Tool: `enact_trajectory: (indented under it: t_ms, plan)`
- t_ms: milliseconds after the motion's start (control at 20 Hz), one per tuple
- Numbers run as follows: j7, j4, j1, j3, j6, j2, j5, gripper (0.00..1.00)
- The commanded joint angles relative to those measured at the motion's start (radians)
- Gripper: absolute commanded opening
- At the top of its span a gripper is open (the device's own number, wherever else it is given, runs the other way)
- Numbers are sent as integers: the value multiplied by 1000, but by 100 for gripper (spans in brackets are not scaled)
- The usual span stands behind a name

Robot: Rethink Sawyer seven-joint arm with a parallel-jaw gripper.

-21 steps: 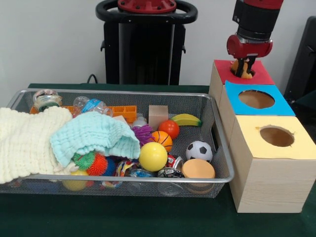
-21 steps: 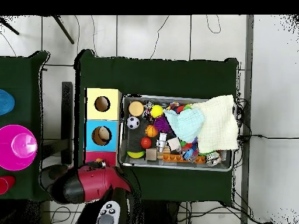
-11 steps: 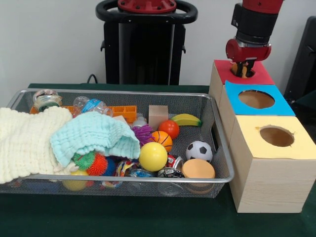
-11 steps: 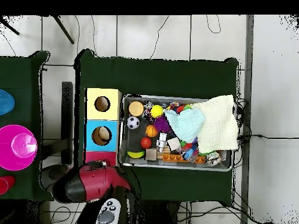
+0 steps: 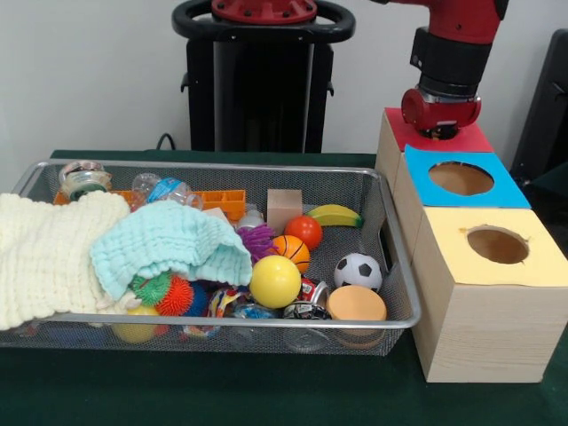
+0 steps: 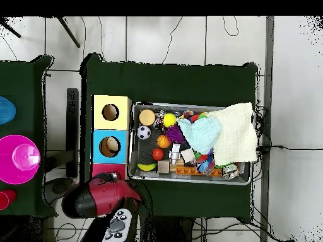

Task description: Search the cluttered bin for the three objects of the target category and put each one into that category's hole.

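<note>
The gripper (image 5: 438,131) is lowered into the hole of the red-topped box (image 5: 470,138) at the far end of the row of boxes; whether its fingers are spread or closed cannot be told. In the wire bin (image 5: 401,293), near the edge beside the boxes, lie a banana (image 5: 335,215), a tomato (image 5: 304,231) and a soccer ball (image 5: 358,271).

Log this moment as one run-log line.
arm: over red box | gripper: at red hole, fingers hidden | blue hole: clear | yellow hole: clear | bin: cluttered
</note>
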State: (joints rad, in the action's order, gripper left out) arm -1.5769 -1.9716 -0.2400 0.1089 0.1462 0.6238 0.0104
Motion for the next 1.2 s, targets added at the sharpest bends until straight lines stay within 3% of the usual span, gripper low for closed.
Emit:
enact_trajectory:
  t_ms: [50, 700, 750, 1200]
  plan:
    - [-254, -53, 32, -29, -69, -52, -47, 0]
    - [-247, -54, 34, -32, -48, -46, -56, 0]
    - [-247, -56, 35, -33, -49, -46, -56, 100]
    - [-246, -53, 31, -30, -49, -44, -63, 100]
